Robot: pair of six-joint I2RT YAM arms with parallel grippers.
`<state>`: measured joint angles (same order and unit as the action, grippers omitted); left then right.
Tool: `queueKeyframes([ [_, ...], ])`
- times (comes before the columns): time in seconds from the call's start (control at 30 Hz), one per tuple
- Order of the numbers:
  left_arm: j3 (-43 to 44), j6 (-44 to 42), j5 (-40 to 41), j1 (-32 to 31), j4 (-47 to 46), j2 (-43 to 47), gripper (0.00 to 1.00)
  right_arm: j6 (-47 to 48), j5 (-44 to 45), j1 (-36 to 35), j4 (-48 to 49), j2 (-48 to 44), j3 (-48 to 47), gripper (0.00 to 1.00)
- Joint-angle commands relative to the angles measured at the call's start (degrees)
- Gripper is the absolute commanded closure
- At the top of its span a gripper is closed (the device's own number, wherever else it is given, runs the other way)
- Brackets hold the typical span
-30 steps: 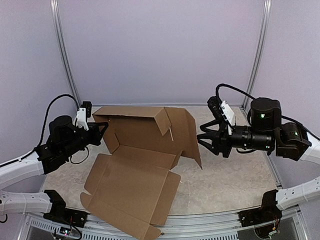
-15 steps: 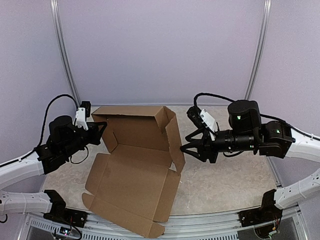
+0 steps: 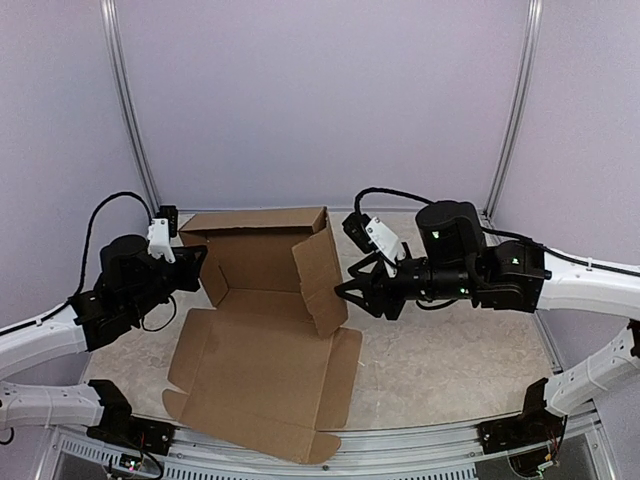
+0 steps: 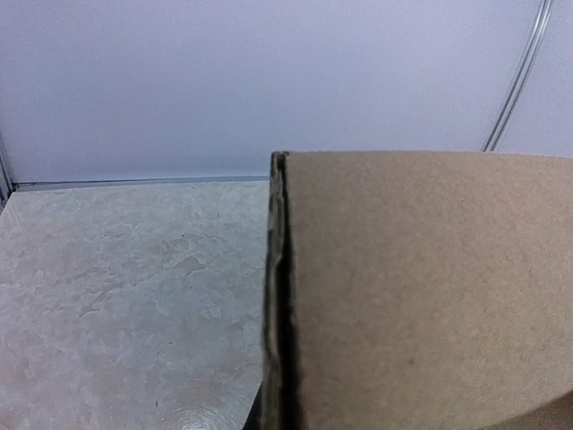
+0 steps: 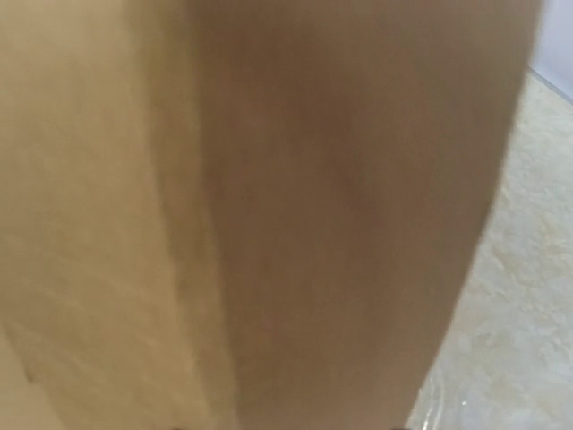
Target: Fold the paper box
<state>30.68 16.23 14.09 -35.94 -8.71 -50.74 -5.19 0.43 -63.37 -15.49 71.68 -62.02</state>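
The paper box (image 3: 255, 360) is a brown cardboard sheet lying partly folded on the table. Its back wall (image 3: 255, 255) stands up and its wide front panel lies flat. My right gripper (image 3: 345, 290) is open and pushes from outside against the right side panel (image 3: 320, 275), which stands upright. My left gripper (image 3: 197, 263) holds the left side flap (image 3: 212, 280), at the box's outer left corner. Cardboard (image 4: 430, 296) fills the right half of the left wrist view, and blurred cardboard (image 5: 269, 224) fills most of the right wrist view. Neither wrist view shows its fingers.
The marbled table top (image 3: 440, 350) stretches right of the box. Metal frame posts stand at the back left (image 3: 125, 110) and back right (image 3: 515, 110). A rail (image 3: 400, 440) runs along the near edge. Pale walls close in the back and sides.
My right arm has moved left and swung the right side panel from leaning outward to upright. The box has stayed nearly in place. The left arm has barely moved.
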Motion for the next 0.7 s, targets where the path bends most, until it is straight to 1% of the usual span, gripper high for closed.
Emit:
queueKeyframes([
  [0.0, 1.81, 0.25, 6.95, -3.29, 2.88, -1.05, 1.0, 0.33, 4.12, -0.44, 5.57, 3.15, -1.29, 0.53],
  [0.17, 2.92, 1.53, 13.0, -6.57, 6.12, -1.33, 1.0, 0.7, 6.37, -0.43, 10.64, 5.69, -0.48, 0.5],
  [0.43, 5.86, 2.03, 21.01, -12.91, 10.99, -1.29, 1.0, -0.47, 13.68, -0.44, 21.11, 7.43, 4.14, 0.47],
  [0.67, 6.76, 4.08, 25.93, -17.15, 11.75, -2.28, 1.0, -2.13, 16.86, -0.58, 28.29, 8.52, 6.82, 0.45],
])
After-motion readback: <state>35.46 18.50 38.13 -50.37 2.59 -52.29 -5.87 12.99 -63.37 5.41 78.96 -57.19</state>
